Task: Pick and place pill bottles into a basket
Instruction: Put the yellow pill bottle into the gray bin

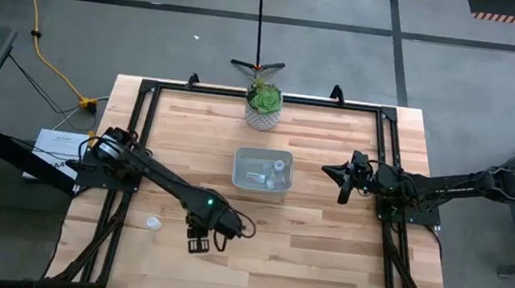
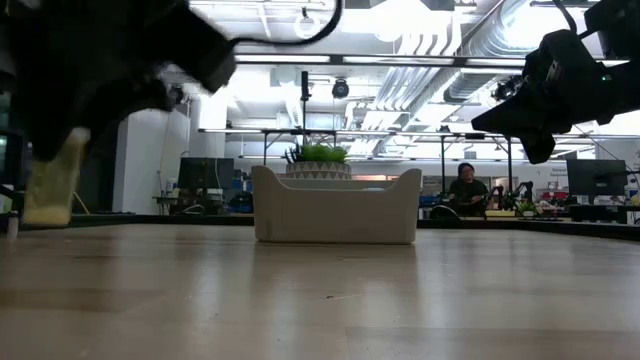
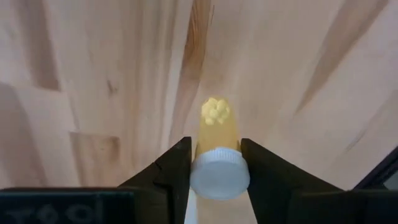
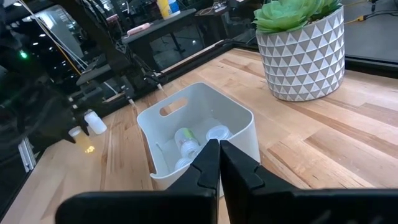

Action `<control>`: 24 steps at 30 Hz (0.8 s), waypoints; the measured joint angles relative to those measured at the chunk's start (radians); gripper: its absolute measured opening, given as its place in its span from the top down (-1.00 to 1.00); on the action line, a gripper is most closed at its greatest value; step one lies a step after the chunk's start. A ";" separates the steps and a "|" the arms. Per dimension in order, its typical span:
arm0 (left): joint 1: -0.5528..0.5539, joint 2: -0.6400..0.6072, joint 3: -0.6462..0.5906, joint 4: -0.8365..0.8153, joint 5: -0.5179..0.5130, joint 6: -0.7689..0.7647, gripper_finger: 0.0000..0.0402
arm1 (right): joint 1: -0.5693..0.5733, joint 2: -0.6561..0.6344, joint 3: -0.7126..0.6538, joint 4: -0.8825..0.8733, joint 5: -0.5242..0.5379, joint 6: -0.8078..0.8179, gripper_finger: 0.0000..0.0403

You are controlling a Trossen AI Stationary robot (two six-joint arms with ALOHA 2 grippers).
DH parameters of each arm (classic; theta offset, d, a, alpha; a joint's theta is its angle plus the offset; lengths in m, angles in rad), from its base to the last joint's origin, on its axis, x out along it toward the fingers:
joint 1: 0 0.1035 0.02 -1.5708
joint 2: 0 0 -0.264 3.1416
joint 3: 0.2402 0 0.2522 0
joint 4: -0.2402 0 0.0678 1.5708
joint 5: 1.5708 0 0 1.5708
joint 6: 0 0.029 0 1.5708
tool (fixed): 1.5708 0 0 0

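Right now my left gripper (image 3: pixel 214 163) is clamped on the yellowish pill bottle (image 3: pixel 217 146) just below its white cap, near the table's front-left, bottle's long axis running straight out between the fingers. From there the basket (image 1: pixel 261 169) lies up-table and to the right, mid-table, with several bottles already inside. Right gripper (image 4: pixel 219 163) is pinched closed with nothing in it, parked beside the basket's right side; one more bottle (image 1: pixel 152 221) lies left of my left gripper.

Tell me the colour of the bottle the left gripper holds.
Yellowish bottle with a white cap, clamped in the left gripper; clearest in the left wrist view.
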 joint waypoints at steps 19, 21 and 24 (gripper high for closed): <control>0.380 0.000 0.395 -0.062 -0.162 0.293 0.22 | 0.000 0.000 0.000 -0.016 0.001 0.000 0.98; 0.418 0.000 0.395 -0.037 -0.164 0.298 0.25 | 0.000 0.000 0.000 -0.017 0.001 0.000 0.97; 0.469 0.004 0.390 -0.014 -0.164 0.311 0.26 | 0.000 0.000 0.000 -0.017 0.001 0.000 0.97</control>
